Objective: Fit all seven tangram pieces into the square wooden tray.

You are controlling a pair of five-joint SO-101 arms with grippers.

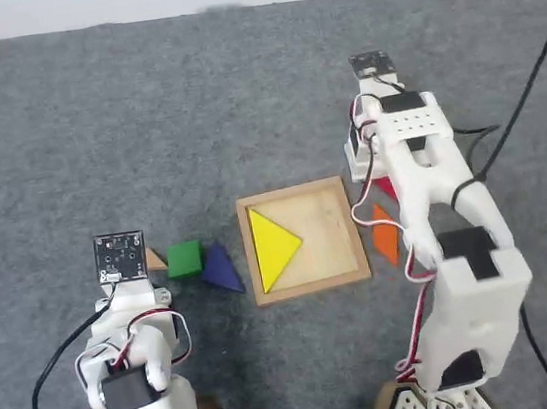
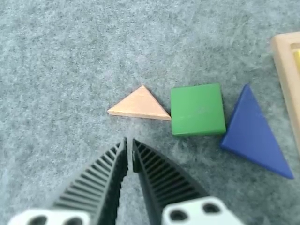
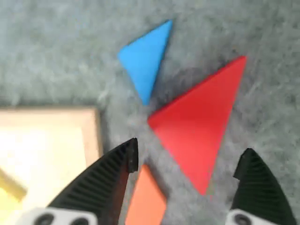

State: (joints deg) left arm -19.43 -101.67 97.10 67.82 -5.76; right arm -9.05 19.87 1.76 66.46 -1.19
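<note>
The square wooden tray (image 1: 312,278) lies mid-table with a yellow triangle (image 1: 274,247) inside it. Left of it sit a tan triangle (image 2: 140,105), a green square (image 2: 197,109) and a dark blue triangle (image 2: 253,133) in a row. My left gripper (image 2: 129,143) is shut and empty, just short of the tan triangle. On the tray's right side my right gripper (image 3: 190,158) is open over a red triangle (image 3: 197,124), one finger on each side of it. A light blue triangle (image 3: 145,58) lies beyond the red one and an orange piece (image 3: 146,199) lies nearer.
Grey carpet covers the table. The tray's rim (image 3: 91,136) is close beside one finger of the right gripper. The right arm (image 1: 435,203) stretches over the pieces right of the tray. The tray's corner (image 2: 286,56) lies just past the dark blue triangle.
</note>
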